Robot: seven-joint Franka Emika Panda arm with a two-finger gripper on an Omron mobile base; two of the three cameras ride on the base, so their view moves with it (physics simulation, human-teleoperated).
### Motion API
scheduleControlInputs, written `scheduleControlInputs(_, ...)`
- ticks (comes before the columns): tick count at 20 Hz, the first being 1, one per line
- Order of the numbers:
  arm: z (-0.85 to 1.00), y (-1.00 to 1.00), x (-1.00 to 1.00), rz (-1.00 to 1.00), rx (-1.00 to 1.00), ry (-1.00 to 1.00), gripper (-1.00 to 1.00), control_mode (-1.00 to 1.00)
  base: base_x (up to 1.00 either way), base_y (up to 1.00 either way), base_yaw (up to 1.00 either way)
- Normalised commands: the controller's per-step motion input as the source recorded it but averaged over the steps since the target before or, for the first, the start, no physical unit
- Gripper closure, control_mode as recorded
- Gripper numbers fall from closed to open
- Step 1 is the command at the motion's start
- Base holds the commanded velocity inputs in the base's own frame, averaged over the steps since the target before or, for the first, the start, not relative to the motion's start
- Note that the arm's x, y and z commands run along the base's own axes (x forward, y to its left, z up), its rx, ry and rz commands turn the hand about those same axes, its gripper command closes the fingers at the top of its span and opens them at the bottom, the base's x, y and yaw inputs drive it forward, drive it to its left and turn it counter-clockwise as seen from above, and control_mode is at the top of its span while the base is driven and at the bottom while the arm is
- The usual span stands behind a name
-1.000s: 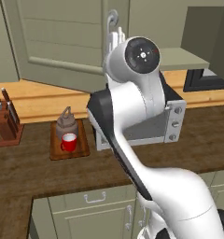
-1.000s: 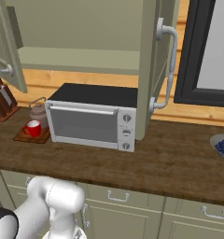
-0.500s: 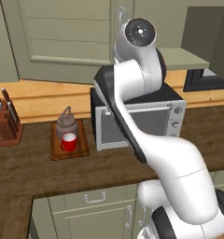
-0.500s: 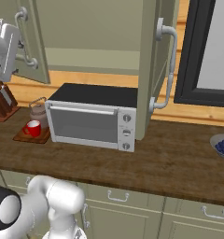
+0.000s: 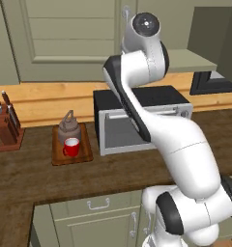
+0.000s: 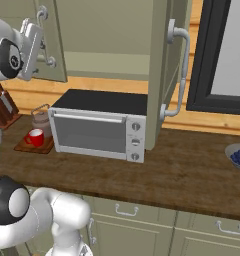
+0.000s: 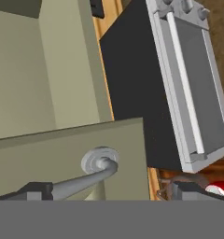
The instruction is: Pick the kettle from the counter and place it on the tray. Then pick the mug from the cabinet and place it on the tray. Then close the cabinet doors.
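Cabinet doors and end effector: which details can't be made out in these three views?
- End effector: in the hand view just the finger tops show, either side of the left door's handle; contact can't be judged.
- Left cabinet door: the arm hides its handle edge in the left base view.
- Kettle: the toaster oven partly hides it in the right base view.
- Bowl: cut by the right base view's edge.

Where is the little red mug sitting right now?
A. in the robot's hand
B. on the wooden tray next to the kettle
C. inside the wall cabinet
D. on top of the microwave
B: the red mug stands on the reddish-brown tray just in front of the kettle, left of the microwave, on the counter.
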Motion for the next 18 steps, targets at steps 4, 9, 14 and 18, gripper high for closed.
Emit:
scheduleControlInputs(4,-0.22,-0.04,0.52,0.04,0.12,0.0,-1.0,-1.0,0.0,0.0,0.0)
scheduleControlInputs(9,-0.21,-0.04,0.42,0.05,0.12,0.0,-1.0,-1.0,0.0,0.0,0.0)
scheduleControlInputs(14,-0.23,-0.01,0.48,0.03,0.06,0.0,-1.0,-1.0,0.0,0.0,0.0)
scheduleControlInputs(18,-0.24,-0.02,0.48,0.02,0.02,0.0,-1.0,-1.0,0.0,0.0,0.0)
